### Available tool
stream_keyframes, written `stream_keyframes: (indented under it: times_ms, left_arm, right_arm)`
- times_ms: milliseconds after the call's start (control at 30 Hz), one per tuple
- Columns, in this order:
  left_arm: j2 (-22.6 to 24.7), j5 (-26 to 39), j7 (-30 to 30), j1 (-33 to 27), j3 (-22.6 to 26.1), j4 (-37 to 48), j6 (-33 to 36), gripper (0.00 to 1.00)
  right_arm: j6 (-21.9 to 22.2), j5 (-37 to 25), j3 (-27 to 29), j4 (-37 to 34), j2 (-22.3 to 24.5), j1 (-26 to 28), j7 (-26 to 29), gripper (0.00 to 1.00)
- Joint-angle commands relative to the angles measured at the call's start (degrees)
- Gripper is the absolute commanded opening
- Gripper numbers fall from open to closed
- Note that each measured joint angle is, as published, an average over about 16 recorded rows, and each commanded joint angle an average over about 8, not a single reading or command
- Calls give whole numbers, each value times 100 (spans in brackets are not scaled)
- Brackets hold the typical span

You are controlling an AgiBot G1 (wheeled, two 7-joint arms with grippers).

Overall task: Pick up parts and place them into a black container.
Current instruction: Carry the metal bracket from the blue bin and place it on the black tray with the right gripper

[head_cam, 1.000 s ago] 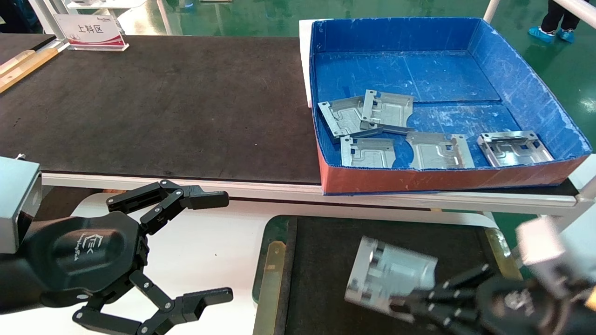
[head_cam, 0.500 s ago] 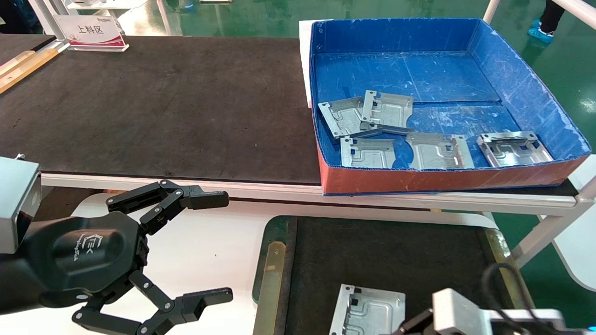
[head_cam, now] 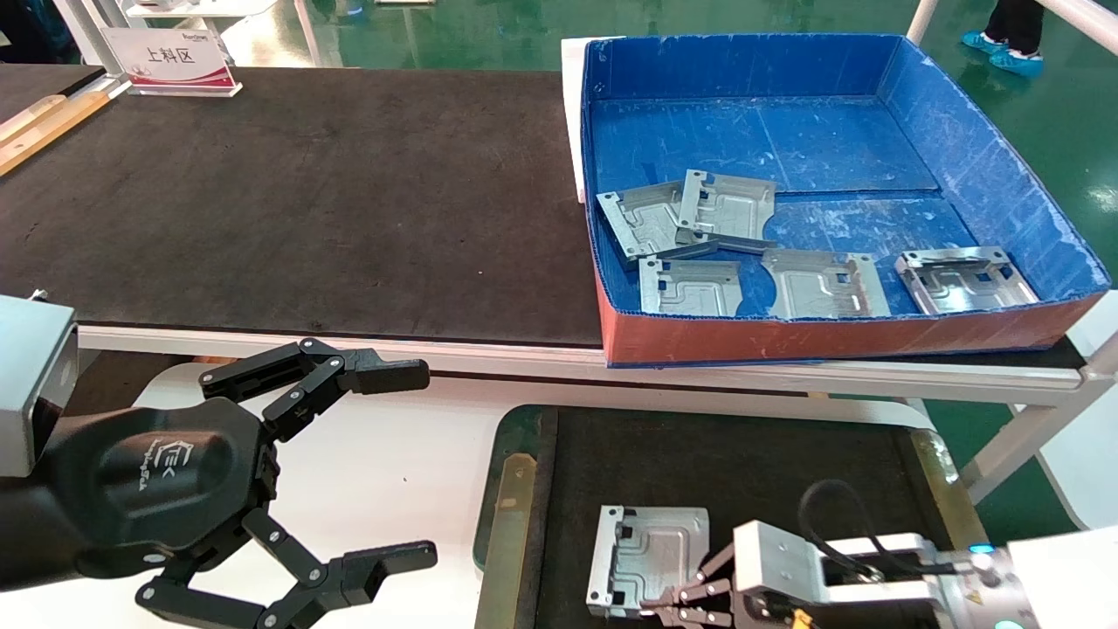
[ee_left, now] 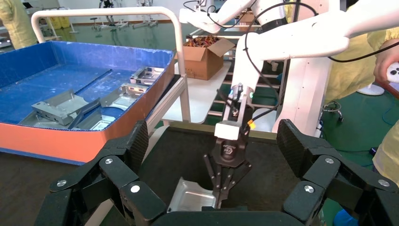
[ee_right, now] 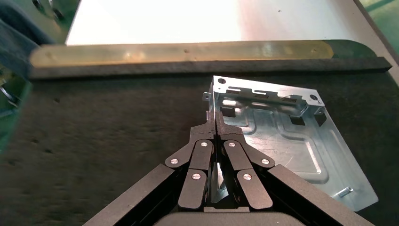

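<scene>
One silver-grey part lies flat on the felt of the black container, near its front. My right gripper is shut on this part's near edge. In the right wrist view the closed gripper pinches the bent edge of the part. The left wrist view shows the right gripper on the part from across the tray. Several more parts lie in the blue box. My left gripper is open and empty, at the tray's left.
The blue box with a red front stands on the large black mat table beyond the tray. A white sign stands at the far left. Brass strips run along the tray's sides. A person's feet show at the far right.
My right gripper has brought the part down from above the tray and toward me; the part now lies on the felt near the tray's front. The left arm has not moved.
</scene>
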Motion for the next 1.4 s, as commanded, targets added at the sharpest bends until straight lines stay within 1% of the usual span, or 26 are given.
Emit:
stream_keyframes:
  times_ms: [33, 333, 767, 1067, 1400]
  left_arm:
    - [0, 0, 0, 0, 0, 0, 0, 100]
    - [0, 0, 0, 0, 0, 0, 0, 100]
    - [0, 0, 0, 0, 0, 0, 0, 100]
    - [0, 0, 0, 0, 1, 0, 0, 100]
    - [0, -1, 0, 0, 1, 0, 0, 100]
  right_arm:
    - [-56, -104, -40, -255, -154, 127, -220, 0]
    - [-119, -358, -136, -1254, -660, 541, -897, 0]
    - [-9, -567, -199, -2498, -1290, 1048, -1693, 0]
    - [-126, -668, -259, -3083, -1605, 1304, -2237, 0]
    - [-82, -754, -305, -3652, -1898, 1492, -2657, 0]
